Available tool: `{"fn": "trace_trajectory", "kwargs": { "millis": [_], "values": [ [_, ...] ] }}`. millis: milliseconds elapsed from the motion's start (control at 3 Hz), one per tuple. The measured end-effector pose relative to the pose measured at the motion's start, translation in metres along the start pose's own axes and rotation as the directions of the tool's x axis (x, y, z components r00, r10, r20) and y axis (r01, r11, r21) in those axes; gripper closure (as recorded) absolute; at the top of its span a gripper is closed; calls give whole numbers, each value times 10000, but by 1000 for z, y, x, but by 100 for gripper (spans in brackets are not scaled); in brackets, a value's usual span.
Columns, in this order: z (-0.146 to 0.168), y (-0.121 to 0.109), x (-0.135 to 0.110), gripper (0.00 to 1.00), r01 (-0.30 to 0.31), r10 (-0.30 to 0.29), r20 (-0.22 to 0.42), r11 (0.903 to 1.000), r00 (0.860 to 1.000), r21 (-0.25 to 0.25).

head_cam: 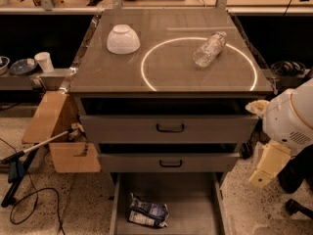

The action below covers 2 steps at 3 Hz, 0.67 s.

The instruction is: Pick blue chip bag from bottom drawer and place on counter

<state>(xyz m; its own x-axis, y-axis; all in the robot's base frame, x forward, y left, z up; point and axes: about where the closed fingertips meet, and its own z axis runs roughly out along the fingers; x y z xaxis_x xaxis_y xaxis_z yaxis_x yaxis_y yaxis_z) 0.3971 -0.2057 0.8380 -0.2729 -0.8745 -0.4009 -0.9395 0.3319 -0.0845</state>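
Note:
The blue chip bag [148, 213] lies crumpled on the plain grey floor of the open bottom drawer [195, 199], left of the middle and near the front. The counter [117, 72] is the glossy grey-brown top of the cabinet, marked with a bright white ring [146, 58]. My arm shows at the right edge as a white rounded body [291, 119] with a cream gripper [267, 164] hanging beside the drawers. My gripper is in view; nothing of it shows over the bag or the counter.
A white upturned bowl [123, 38] and a clear plastic bottle [209, 48] lie on the counter. Two upper drawers with black handles [170, 128] stand partly open. A cardboard box [58, 131], a long-handled tool [34, 151] and cables lie on the floor to the left.

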Motion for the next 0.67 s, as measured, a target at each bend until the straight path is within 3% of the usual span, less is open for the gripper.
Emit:
{"fn": "trace_trajectory", "kwargs": {
  "millis": [667],
  "values": [
    [47,1,23,0,-332,331,-153,9994,9993,-45]
  ]
}}
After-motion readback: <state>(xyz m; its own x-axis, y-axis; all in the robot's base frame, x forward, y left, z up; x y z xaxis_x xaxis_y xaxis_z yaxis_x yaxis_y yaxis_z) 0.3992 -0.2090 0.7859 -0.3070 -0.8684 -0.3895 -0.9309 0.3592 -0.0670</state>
